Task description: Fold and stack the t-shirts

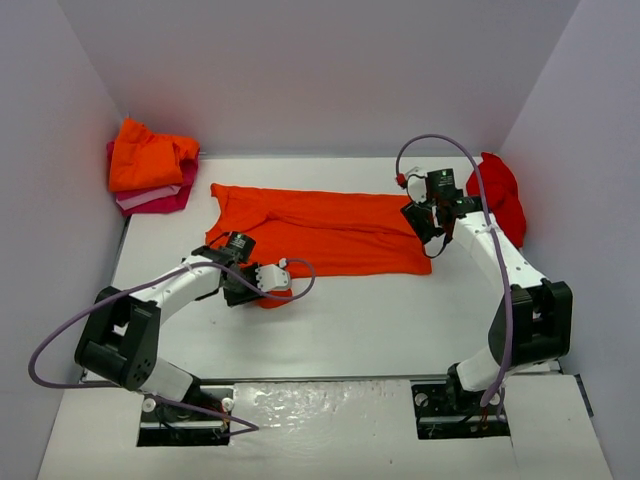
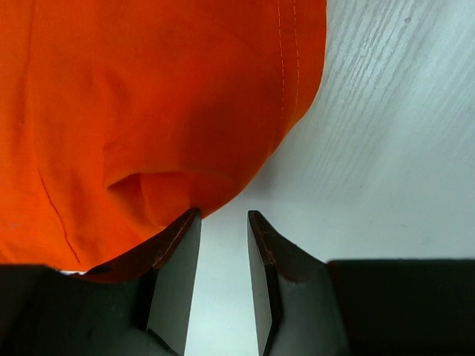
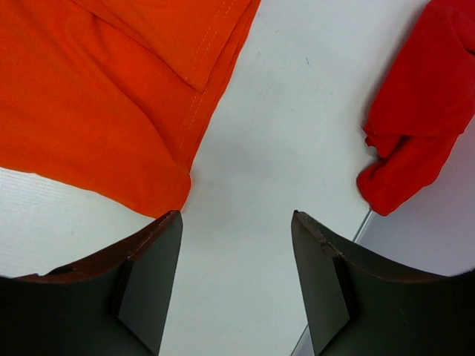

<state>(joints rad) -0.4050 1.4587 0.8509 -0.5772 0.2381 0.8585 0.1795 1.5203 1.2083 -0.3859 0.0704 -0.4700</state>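
Observation:
A bright orange t-shirt [image 1: 320,230] lies partly folded across the middle of the table. My left gripper [image 1: 280,285] sits low at its near-left sleeve. In the left wrist view the jaws [image 2: 224,215] stand narrowly open over bare table, and the orange cloth [image 2: 148,111] bunches against the outside of the left fingertip. My right gripper [image 1: 428,238] hovers at the shirt's right edge, open wide [image 3: 236,215] with only table between the fingers. The shirt's hemmed corner [image 3: 111,96] reaches the left fingertip. A deeper red t-shirt [image 1: 497,195] lies crumpled at the right wall [image 3: 415,126].
At the back left corner stands a stack with a folded orange t-shirt [image 1: 150,155] on top of pale pink and magenta ones [image 1: 155,198]. White walls close in the table [image 1: 350,320] on the left, back and right. Both arm bases sit at the near edge.

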